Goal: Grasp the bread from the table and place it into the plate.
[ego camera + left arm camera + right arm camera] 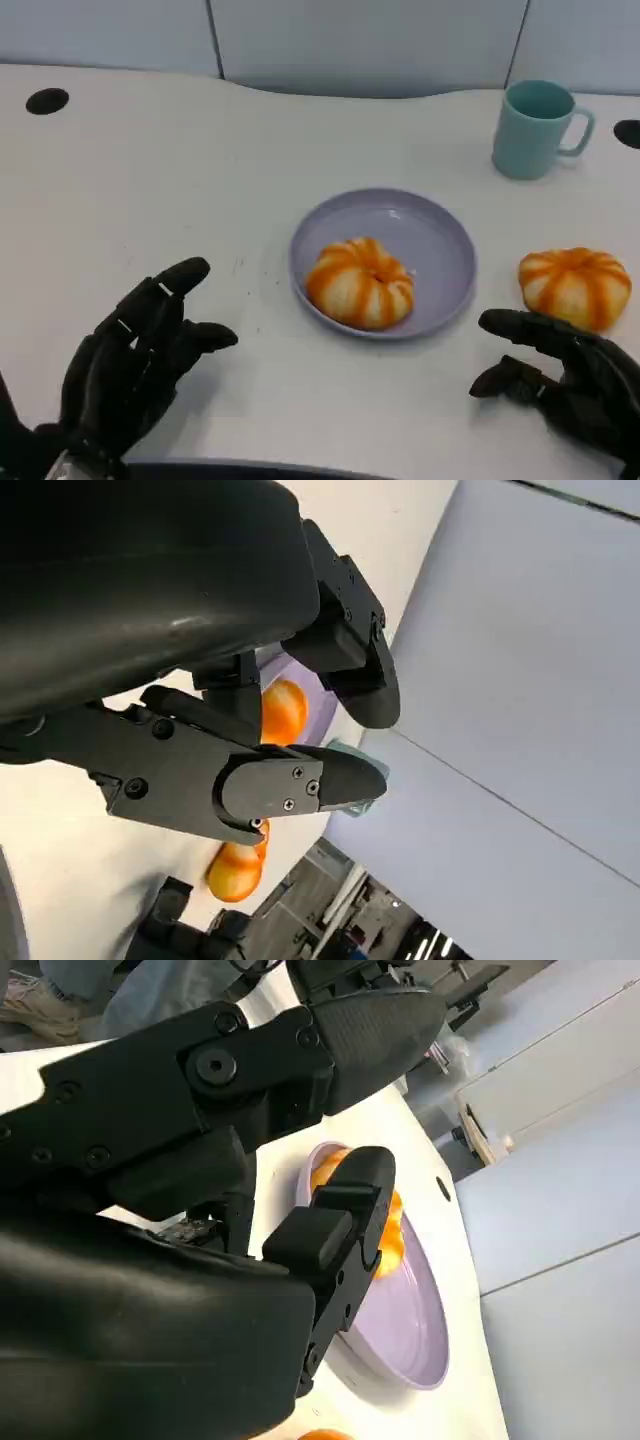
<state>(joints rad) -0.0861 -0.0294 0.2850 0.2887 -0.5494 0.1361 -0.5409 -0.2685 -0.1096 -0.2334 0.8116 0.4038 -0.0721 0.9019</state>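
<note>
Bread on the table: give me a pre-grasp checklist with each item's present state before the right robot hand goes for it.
1. Bread on the table lies unobstructed, right of the plate: ok.
2. Right robot hand holds nothing, fingers apart, just short of that bread: ok.
3. Left robot hand holds nothing and rests away from the plate: ok.
4. Room in the plate: one bread already sits at its near side, bare area behind it: ok, but tight.
5. Mug stands well behind the path: ok.
6. Bread's firmness for gripping: cannot tell.

Left hand (135,365) and right hand (570,375): matte black, segmented fingers, small screws, glossy rounded shells.
</note>
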